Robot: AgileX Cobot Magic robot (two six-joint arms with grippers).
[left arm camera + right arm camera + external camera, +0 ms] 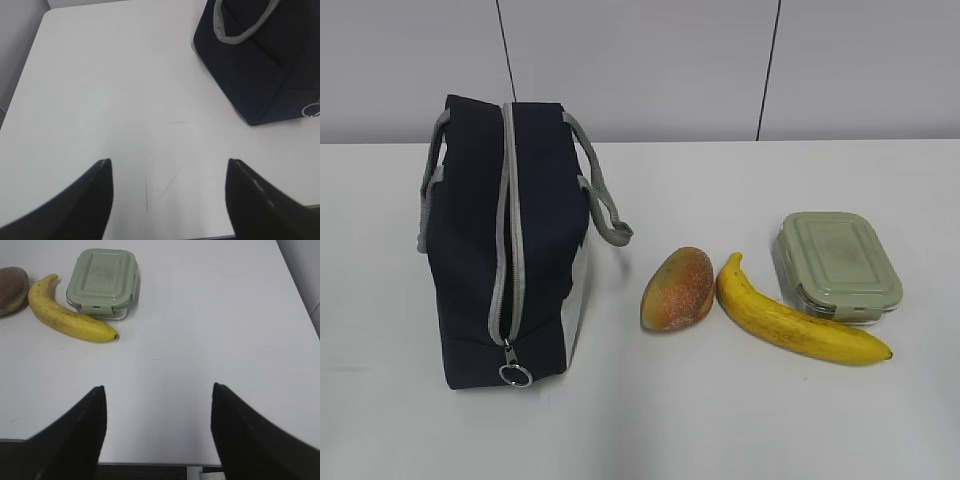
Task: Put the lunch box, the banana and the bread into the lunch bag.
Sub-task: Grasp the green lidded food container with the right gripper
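The navy lunch bag (505, 240) stands at the left of the table with its grey zipper open and the ring pull (515, 375) at the front. The bread (677, 288), the banana (795, 318) and the green-lidded lunch box (838, 262) lie in a row to its right. The left gripper (169, 162) is open and empty over bare table, with the bag (260, 65) at its upper right. The right gripper (158, 387) is open and empty near the front edge, with the banana (65, 312), lunch box (102, 282) and bread (12, 290) far to its upper left. Neither gripper shows in the exterior view.
The white table (740, 420) carries only these things. Its front edge shows in the right wrist view (150, 462) and its left edge in the left wrist view (22, 85). A grey wall stands behind the table.
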